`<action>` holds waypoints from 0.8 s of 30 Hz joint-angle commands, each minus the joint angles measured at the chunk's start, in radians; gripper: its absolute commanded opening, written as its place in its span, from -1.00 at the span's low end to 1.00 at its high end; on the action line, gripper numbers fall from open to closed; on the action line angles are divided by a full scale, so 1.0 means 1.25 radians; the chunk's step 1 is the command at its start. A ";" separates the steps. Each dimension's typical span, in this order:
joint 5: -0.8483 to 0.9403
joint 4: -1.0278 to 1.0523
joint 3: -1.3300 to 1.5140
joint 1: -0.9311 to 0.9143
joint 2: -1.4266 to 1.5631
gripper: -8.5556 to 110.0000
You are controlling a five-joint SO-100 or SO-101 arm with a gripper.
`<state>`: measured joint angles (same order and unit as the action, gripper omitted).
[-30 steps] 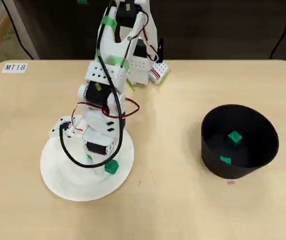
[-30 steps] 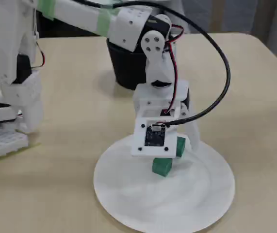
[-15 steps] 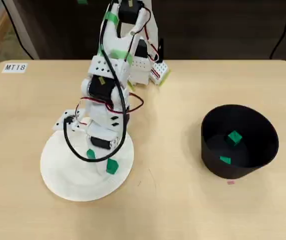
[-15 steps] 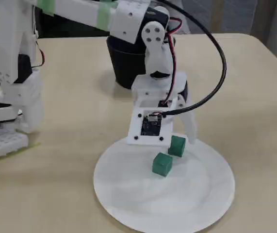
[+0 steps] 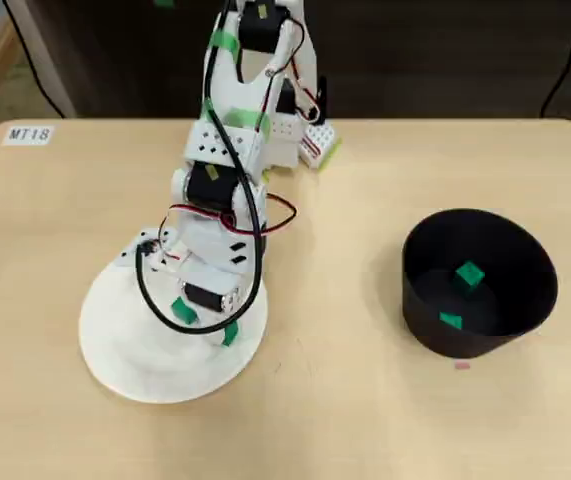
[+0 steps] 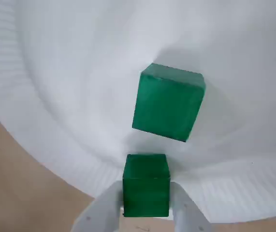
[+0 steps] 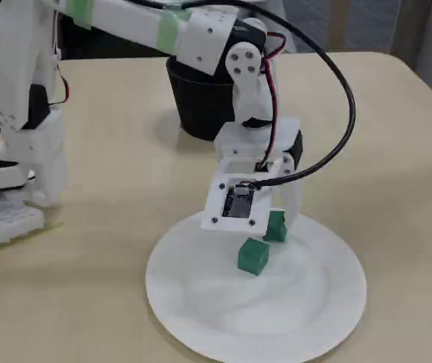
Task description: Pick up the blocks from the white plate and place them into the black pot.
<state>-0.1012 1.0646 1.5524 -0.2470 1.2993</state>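
the gripper (image 6: pixel 145 212) is now squeezing one green block (image 6: pixel 146 185) between its white fingers (image 6: pixel 188 215). half a second ago it was already about this low over the white plate (image 7: pixel 200 318), and it has only shifted slightly sideways. so this block is caught but not lifted yet. another block (image 7: pixel 253 255) is lying loose on the plate just beside it. two blocks (image 5: pixel 468 274) are already resting in the black pot (image 5: pixel 525 262), well apart. nothing is blocking the way there.
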 commanded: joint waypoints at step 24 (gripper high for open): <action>-0.034 0.194 -0.037 0.513 0.503 -0.90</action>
<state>-0.1150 1.2763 1.5386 0.2684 1.8807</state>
